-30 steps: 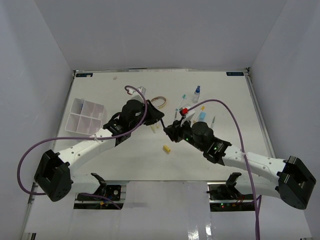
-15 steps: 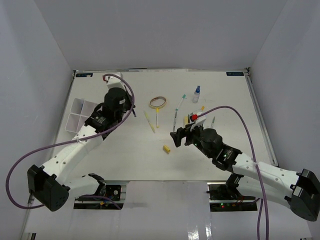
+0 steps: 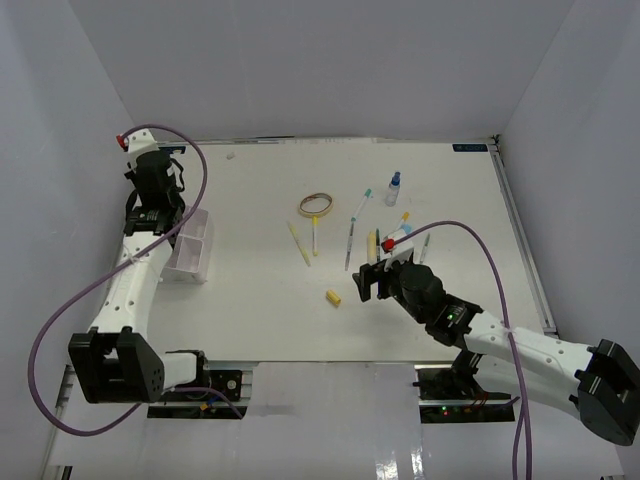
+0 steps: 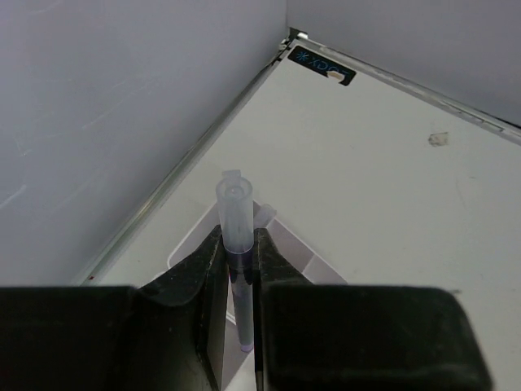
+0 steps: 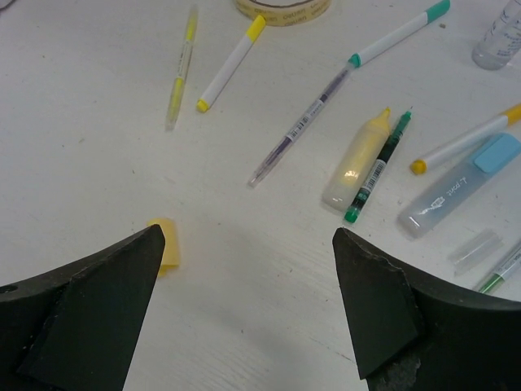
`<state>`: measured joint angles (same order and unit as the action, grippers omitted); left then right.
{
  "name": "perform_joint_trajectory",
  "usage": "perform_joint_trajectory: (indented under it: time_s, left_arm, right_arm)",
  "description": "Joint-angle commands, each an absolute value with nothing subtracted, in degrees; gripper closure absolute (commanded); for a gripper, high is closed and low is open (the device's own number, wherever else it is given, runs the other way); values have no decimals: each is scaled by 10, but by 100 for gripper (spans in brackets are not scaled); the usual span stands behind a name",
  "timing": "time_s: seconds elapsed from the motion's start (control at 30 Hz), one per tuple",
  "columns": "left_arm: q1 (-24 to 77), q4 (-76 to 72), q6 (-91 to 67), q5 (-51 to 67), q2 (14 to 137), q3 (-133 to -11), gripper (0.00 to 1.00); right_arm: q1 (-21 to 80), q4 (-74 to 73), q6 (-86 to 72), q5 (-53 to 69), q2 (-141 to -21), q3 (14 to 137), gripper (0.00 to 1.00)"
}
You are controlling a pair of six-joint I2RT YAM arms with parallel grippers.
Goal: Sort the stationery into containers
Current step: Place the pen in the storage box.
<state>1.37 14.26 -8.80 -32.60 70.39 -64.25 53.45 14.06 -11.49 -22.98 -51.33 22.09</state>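
Left gripper [image 4: 237,242]: at the table's far left edge, jaws pinched narrow on a clear pen [image 4: 234,204], which stands upright between the fingers.
Tray [image 3: 192,252]: white, divided into compartments, directly below the held pen (which compartment the tip hangs over I cannot tell).
Thin yellow pen [image 3: 299,243]: lying flat mid-table, well apart from the tray.
Yellow-capped white marker [image 3: 314,235]: just beside the thin yellow pen, one end by the tape ring.
Tape ring [image 3: 317,204]: tan, flat on the table, beyond both yellow pens.
Yellow eraser piece [image 3: 333,297]: alone on bare table, near the right gripper's left finger.
Long clear pen [image 5: 301,126]: lies diagonally, end to end with a teal-tipped white pen [image 5: 399,32].
Right gripper [image 5: 244,314]: jaws spread wide, holding nothing, hovering over bare table between the eraser piece and the pen cluster.
Small clear bottle [image 3: 394,187]: upright at the far side, right of the teal-tipped pen.
Cluster at right: a pale yellow tube [image 5: 358,159], a green pen [image 5: 376,167] touching it, and a blue-capped marker [image 5: 460,183] near them.
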Motion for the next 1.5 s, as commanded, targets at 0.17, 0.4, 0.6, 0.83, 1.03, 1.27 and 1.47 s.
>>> perform_joint_trajectory:
  time_s: [0.17, 0.4, 0.6, 0.83, 1.03, 1.27, 1.47]
  left_arm:
    - [-39, 26, -18, -344, 763, -641, 98]
    - [-55, -23, -4, -332, 813, -621, 94]
    - [-61, -40, -14, -334, 832, -585, 78]
    - [-63, -11, -34, -328, 831, -591, 55]
    - [-62, 19, -58, -295, 788, -588, 36]
    - [-61, 103, -144, -129, 695, -607, 11]
    - [-47, 133, -194, 48, 629, -582, 2]
  right_arm:
    - [516, 187, -101, -196, -493, 184, 10]
    - [487, 200, -105, -164, -482, 163, 10]
    - [471, 202, -111, -151, -467, 152, 10]
    - [468, 193, -115, -148, -454, 154, 10]
    - [467, 150, -121, -164, -438, 177, 9]
    - [459, 47, -154, -231, -463, 243, 0]
    - [413, -39, -195, -246, -554, 310, 17]
